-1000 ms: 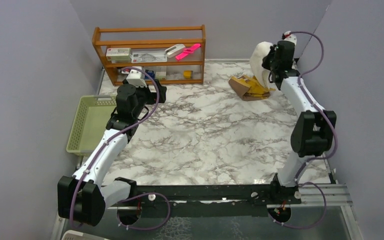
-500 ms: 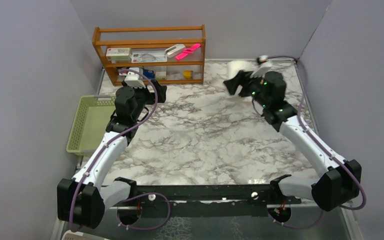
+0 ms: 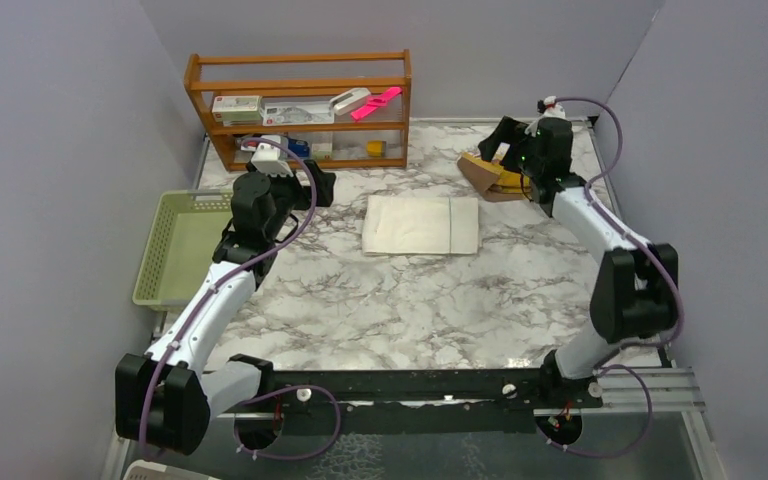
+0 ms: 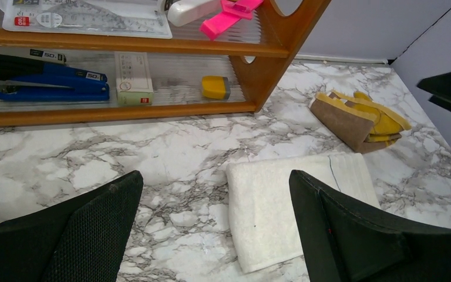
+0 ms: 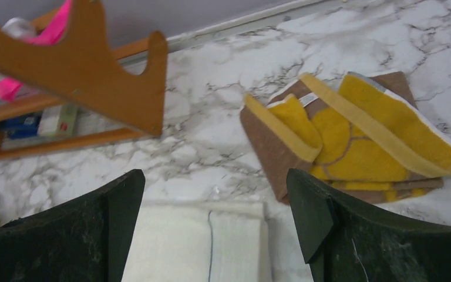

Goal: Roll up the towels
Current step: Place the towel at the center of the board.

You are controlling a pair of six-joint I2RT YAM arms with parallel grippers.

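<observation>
Okay, top view: white towel (image 3: 420, 225) lies flat in front of the shelf (image 3: 300, 110), off its right end; yellow towel (image 3: 495, 172) sits folded well right of the shelf; right claw (image 3: 505, 140) near it, spread wide, empty; left claw (image 3: 312, 186) just in front of the shelf, wide too. Left wrist: fingers far apart, nothing between; white towel (image 4: 270, 211) in front of the shelf's right post. Right wrist: jaws wide, empty; yellow towel (image 5: 352, 141) right of the shelf end, white towel (image 5: 194, 247) nearer the camera.

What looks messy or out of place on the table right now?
The yellow-and-brown towel lies in a bunched, uneven heap near the far right corner, while the white towel lies flat in the middle. Nothing looks spilled or damaged.
</observation>
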